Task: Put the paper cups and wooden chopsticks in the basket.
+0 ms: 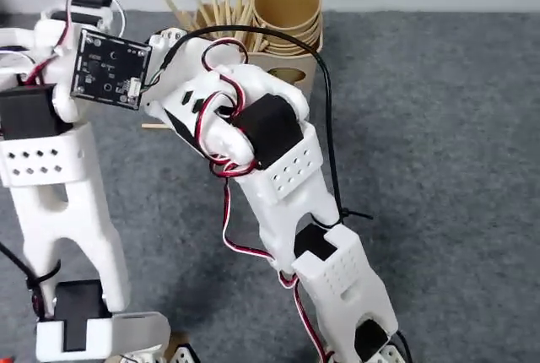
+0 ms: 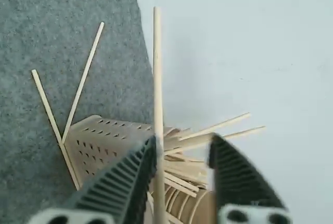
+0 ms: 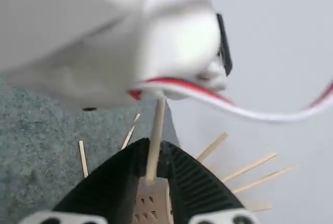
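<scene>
Noting the right gripper (image 3: 154, 148) pinching together on a held chopstick (image 3: 156, 125), with the stick's free end reaching out past the fingertips. Finding the basket (image 3: 144, 203) directly beneath those closed jaws, a strip of its perforated wall peeking through between them. Seeing a white arm housing (image 3: 130, 36) and a red wire (image 3: 171, 86) looming just ahead of the tips. Logging the left gripper (image 2: 183, 143) standing apart, keeping a wide gap between its ribbed fingers (image 2: 130, 177). Spotting an upright stick (image 2: 156, 67) resting along the inner edge of one finger, clear of the other, so not clamped. Placing the same basket just under and beyond these fingertips, with the stacked paper cups (image 2: 187, 206) sitting below the gap and more chopsticks (image 2: 213, 130) fanning out ahead of the far finger. Catching two further sticks slanting out past the basket wall, off to the near finger's side. Marking, from above, both arms crowding toward the basket at the far edge of the grey mat (image 1: 439, 169). Recording a loose stick (image 1: 154, 126) lying on the mat beside the white wrist parts, short of the basket.
</scene>
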Robot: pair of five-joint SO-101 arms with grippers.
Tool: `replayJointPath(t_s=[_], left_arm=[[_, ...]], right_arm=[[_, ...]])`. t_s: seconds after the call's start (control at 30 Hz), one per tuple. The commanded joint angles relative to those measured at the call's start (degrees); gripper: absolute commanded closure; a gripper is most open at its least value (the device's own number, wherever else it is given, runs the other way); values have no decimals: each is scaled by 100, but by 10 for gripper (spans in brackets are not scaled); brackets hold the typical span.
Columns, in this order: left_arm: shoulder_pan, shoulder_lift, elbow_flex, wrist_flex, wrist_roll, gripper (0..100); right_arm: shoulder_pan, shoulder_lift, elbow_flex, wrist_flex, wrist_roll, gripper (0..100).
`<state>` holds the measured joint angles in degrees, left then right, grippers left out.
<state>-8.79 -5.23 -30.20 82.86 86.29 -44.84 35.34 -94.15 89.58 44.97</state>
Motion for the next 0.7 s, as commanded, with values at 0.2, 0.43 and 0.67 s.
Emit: replayJointPath(t_s=[0.2, 0.43, 0.67], left_arm=[[0, -255, -215, -26, 70, 988], [0, -308, -268, -70, 79, 988], [-237, -308, -268, -70, 79, 988]], right_arm=[[-13, -681, -237, -180, 53, 991], [110, -752, -237, -189, 53, 991], [514, -971, -237, -127, 53, 991]])
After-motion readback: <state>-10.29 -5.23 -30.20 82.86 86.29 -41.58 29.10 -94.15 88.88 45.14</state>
